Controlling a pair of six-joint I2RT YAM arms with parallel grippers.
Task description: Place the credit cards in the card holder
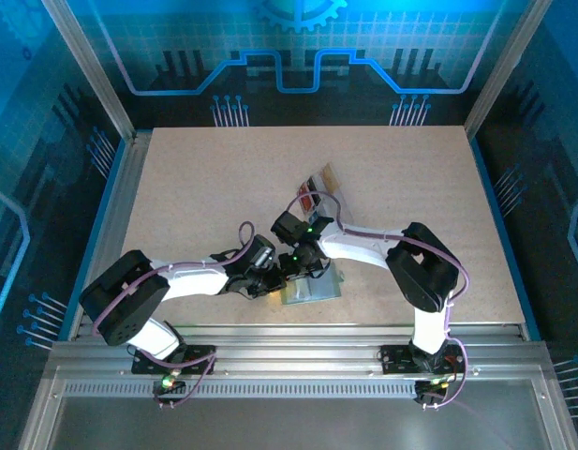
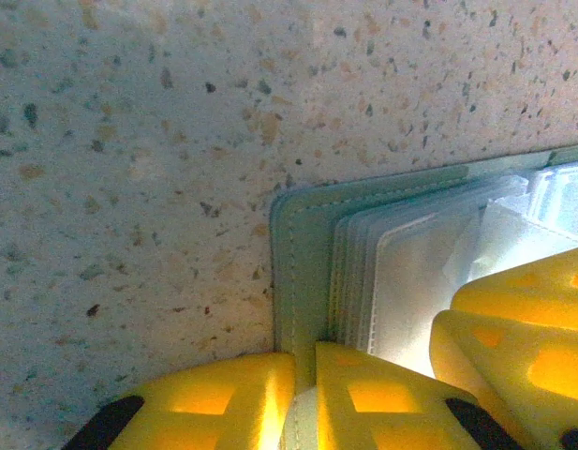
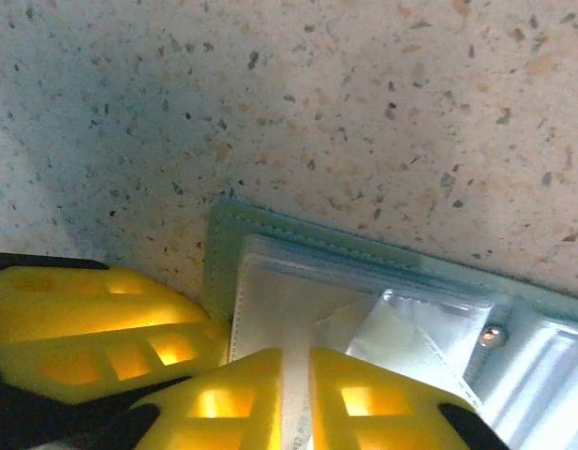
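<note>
The sage-green card holder (image 1: 318,291) lies open near the table's front edge, its clear sleeves (image 2: 410,281) showing. My left gripper (image 2: 304,394) is shut on the holder's green cover edge (image 2: 303,244), pinning it at the corner. My right gripper (image 3: 295,394) is slightly open over the sleeves (image 3: 298,300) of the holder (image 3: 223,248). Both grippers meet over the holder in the top view, left (image 1: 270,278) and right (image 1: 303,267). A stack of credit cards (image 1: 318,186) lies farther back at the centre.
The speckled tabletop (image 1: 204,197) stretches wide to the left, right and back of the holder. A metal rail (image 1: 289,333) runs along the front edge just behind the arm bases. The holder's snap stud (image 3: 493,335) sits beside the sleeves.
</note>
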